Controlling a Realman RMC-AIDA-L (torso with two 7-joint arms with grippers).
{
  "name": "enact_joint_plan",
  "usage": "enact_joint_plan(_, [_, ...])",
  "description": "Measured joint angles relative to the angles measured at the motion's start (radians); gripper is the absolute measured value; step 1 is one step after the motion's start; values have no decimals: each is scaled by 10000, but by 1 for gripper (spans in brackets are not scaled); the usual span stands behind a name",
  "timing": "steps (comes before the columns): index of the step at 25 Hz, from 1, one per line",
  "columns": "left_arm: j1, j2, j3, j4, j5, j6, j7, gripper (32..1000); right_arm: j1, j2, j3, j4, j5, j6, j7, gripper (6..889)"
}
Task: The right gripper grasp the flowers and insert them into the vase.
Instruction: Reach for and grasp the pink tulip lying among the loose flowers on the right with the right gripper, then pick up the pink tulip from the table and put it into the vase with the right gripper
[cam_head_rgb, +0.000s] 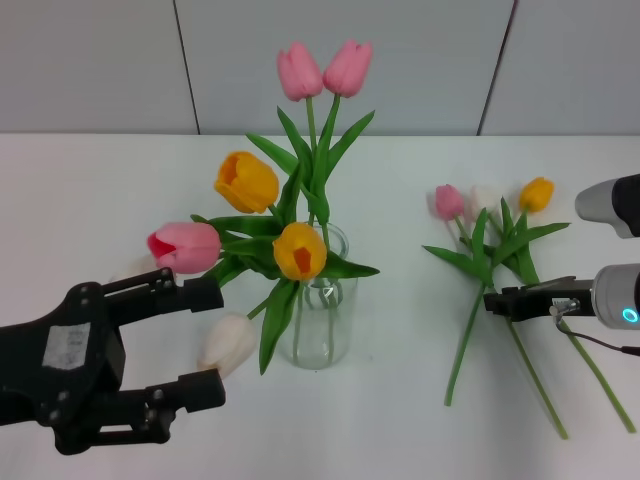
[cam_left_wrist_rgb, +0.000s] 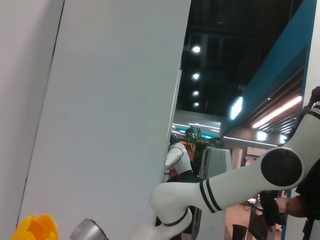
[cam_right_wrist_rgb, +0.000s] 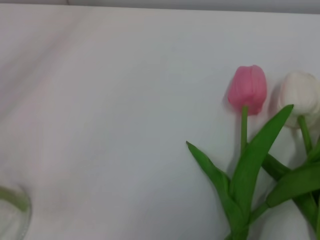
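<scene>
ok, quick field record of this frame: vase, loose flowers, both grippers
vase: clear glass, upright at table centre, already holds pink, yellow and white tulips
loose flowers: three on the table to the vase's right; pink, white, yellow heads
right gripper: low over the loose stems, at the pink one's stem; grip not discernible
left gripper: open, left of the vase, holding nothing
table: white

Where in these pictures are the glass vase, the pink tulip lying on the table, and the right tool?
vase (cam_head_rgb: 322, 335): head view, on its clear glass wall.
pink tulip (cam_head_rgb: 449, 201): head view, on its bud head.
right tool (cam_head_rgb: 507, 301): head view, at the tips of its black fingers, by the lying stems.
</scene>
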Motion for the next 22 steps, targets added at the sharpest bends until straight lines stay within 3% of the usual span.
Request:
enact_joint_plan(7, [-20, -6, -7, -1, 0, 1, 6, 835, 7, 6, 0, 72, -3, 129, -14, 223])
enact_joint_plan(18, [-38, -7, -23, -1, 0, 1, 6, 835, 7, -9, 21, 75, -2, 81, -18, 19])
enact_joint_plan(22, [27, -6, -24, -1, 0, 1, 6, 835, -15, 3, 69, -148, 38, 20, -19, 19])
